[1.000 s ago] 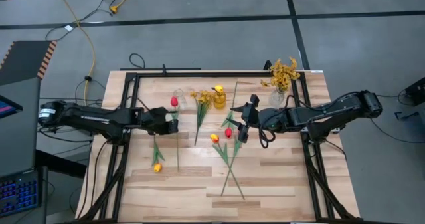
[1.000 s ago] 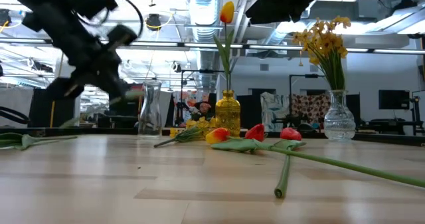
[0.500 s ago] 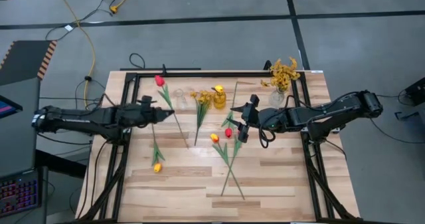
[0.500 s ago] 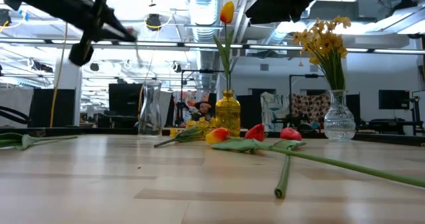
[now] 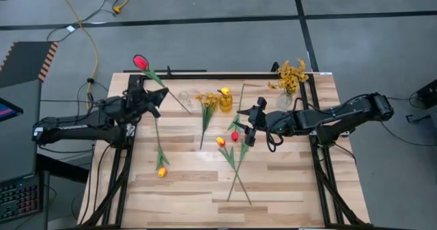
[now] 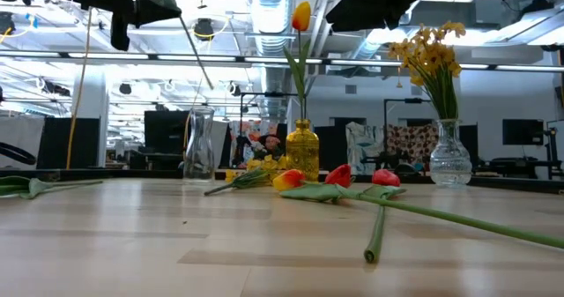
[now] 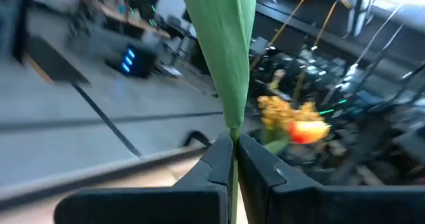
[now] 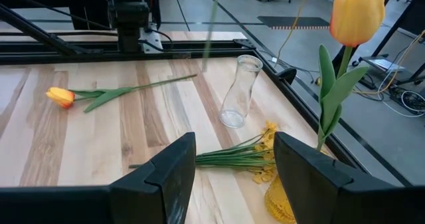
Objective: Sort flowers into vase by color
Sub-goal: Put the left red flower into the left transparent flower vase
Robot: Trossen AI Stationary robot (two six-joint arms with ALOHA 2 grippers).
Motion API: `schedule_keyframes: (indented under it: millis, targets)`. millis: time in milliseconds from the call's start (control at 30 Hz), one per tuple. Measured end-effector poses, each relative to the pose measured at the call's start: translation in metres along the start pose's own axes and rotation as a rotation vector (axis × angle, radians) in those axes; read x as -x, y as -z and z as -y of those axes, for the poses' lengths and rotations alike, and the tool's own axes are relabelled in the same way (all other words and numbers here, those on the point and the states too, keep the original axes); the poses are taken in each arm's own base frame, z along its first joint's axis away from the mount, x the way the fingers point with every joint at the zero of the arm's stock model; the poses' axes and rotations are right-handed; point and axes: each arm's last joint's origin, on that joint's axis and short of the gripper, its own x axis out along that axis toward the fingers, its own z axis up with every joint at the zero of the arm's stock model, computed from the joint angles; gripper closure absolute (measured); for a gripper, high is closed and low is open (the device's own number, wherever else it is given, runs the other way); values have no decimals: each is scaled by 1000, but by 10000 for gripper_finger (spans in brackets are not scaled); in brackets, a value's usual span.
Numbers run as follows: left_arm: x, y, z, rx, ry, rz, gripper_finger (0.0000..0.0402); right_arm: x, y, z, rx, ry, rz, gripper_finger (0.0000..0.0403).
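My left claw (image 5: 145, 99) is clamped on 1 red tulip (image 5: 141, 61), lifted off the surface, stem slanting down toward the clear vase (image 5: 184, 97) just beside it. My right claw (image 5: 247, 126) waits half open over 2 tulips.

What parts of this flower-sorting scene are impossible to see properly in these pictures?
- Red tulip bloom held by the left gripper: cut off by the low view's top edge.
- Right gripper: in the low view, only a dark shape at the top edge.
- Clear vase: faint from above, hard to outline.
- Left wrist view: background blurred.
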Motion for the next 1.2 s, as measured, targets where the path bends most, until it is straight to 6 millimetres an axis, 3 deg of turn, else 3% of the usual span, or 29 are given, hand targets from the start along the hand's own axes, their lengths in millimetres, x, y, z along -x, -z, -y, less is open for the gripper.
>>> schedule_keyframes:
  millis: [400,1200]
  targets:
    - [-7,-16,-11,-303,-83,130,398,0,0,0,1,0,0,173]
    - [-47,23,-23,-416,-188,-107,382,0,0,0,2,0,0,173]
